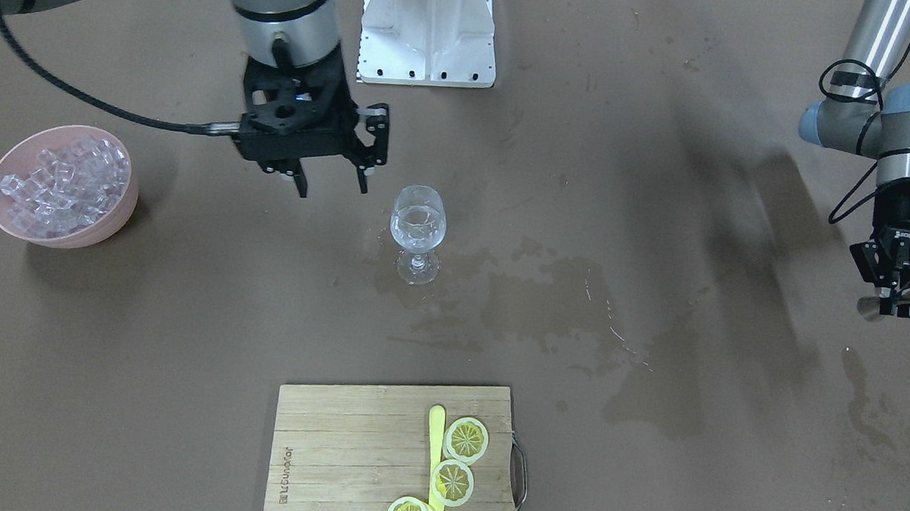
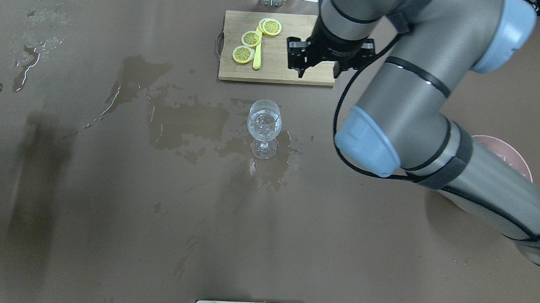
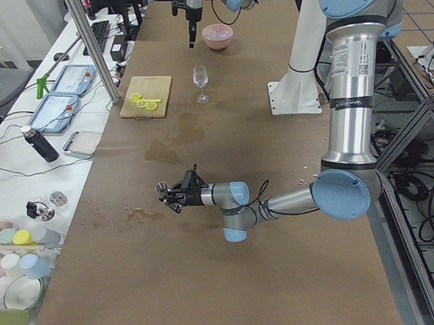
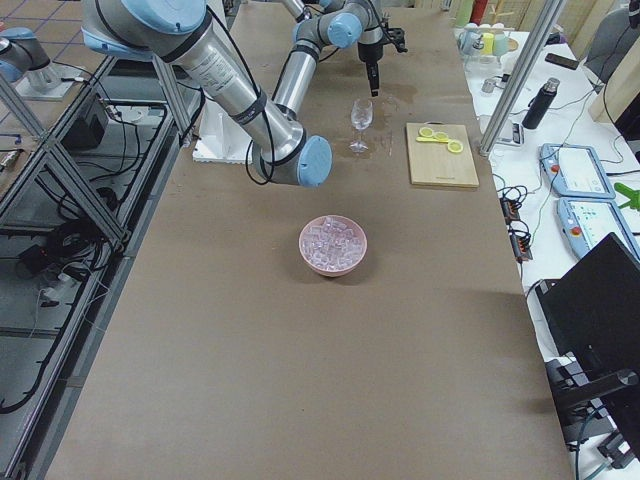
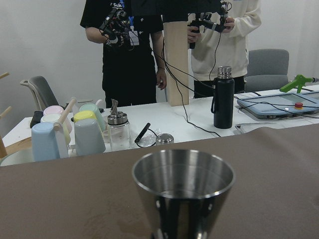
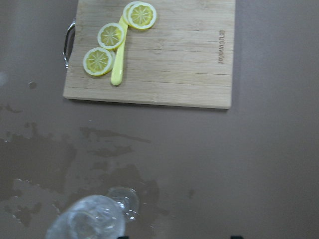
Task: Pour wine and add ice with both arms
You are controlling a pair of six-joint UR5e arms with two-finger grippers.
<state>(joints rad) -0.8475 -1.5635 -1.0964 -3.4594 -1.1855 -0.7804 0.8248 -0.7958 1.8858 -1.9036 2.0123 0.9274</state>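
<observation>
A stemmed glass (image 1: 418,222) stands mid-table with clear ice and clear liquid in its bowl; I cannot separate the wine from the ice. The same glass (image 2: 264,123) shows in the overhead view. My right gripper (image 1: 332,191) hangs open and empty beside the glass, toward the pink bowl of ice (image 1: 61,188). Overhead, this right gripper (image 2: 318,74) appears over the board's edge. At the table's far left end, my left gripper (image 1: 900,298) is shut on an upright steel cup (image 5: 183,189) whose inside looks empty.
A wooden cutting board (image 1: 336,452) carries three lemon slices (image 1: 466,440) and a yellow knife (image 1: 435,449). Wet patches (image 2: 184,119) spread around the glass. The white robot base (image 1: 428,28) is behind it. Two people stand past the side table (image 5: 149,119).
</observation>
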